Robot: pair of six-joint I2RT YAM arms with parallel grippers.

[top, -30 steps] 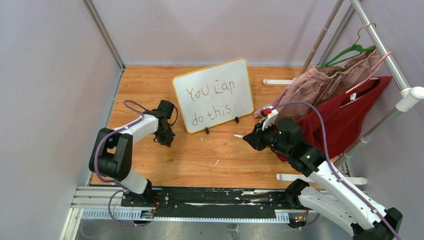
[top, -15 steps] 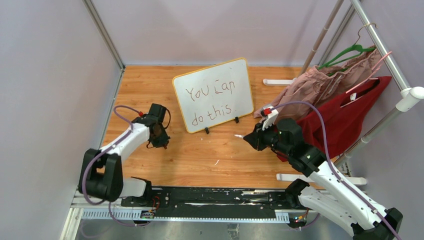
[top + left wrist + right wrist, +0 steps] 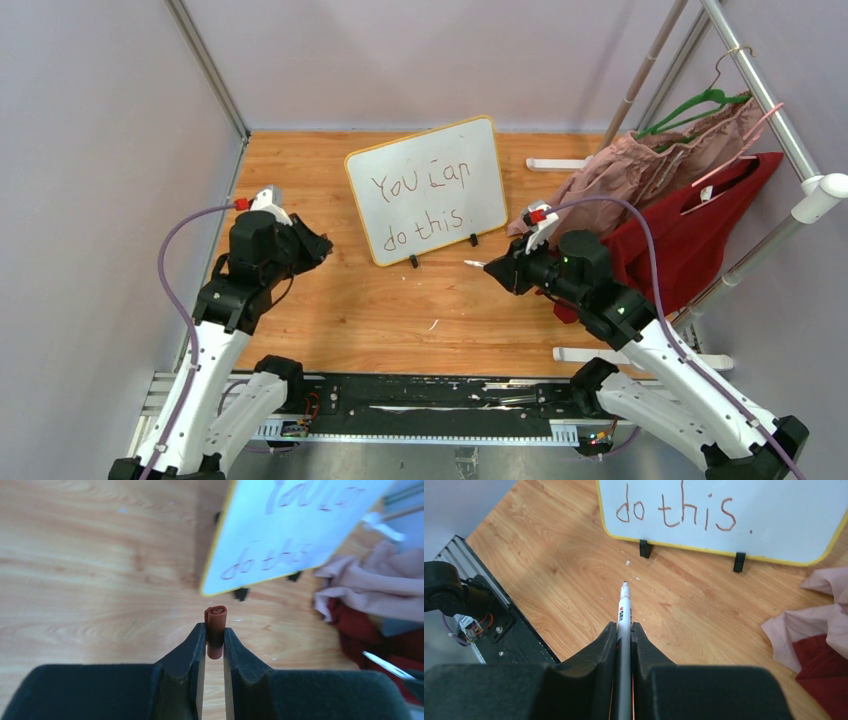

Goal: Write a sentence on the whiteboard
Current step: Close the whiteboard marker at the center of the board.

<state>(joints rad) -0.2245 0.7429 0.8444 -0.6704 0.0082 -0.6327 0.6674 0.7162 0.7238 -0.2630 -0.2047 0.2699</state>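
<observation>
Left arm is lifting and swinging back from its low pose a second ago. The left gripper is now aiming at the rectangular white whiteboard with the thin yellow-orange frame, which is standing ahead and to its right. Right arm is hardly moving. The right gripper is hanging just in front of the board's right black foot.

The dark handwritten marker sentence "You can do this" is sitting in two lines on the board, full stop included. So the writing is looking finished, and recapping is probably coming next.

Left gripper is pinching a small red-brown plastic cap, jaws narrow. Right gripper is clamping a slim white marker pen, with its tip pointing at the board.

Pale grey-lilac walls are closing in the cell. The orange wooden bench is lying under both grippers. A silver metal clothes rack is standing right of the right gripper, carrying a red garment and a dusty-pink garment.
</observation>
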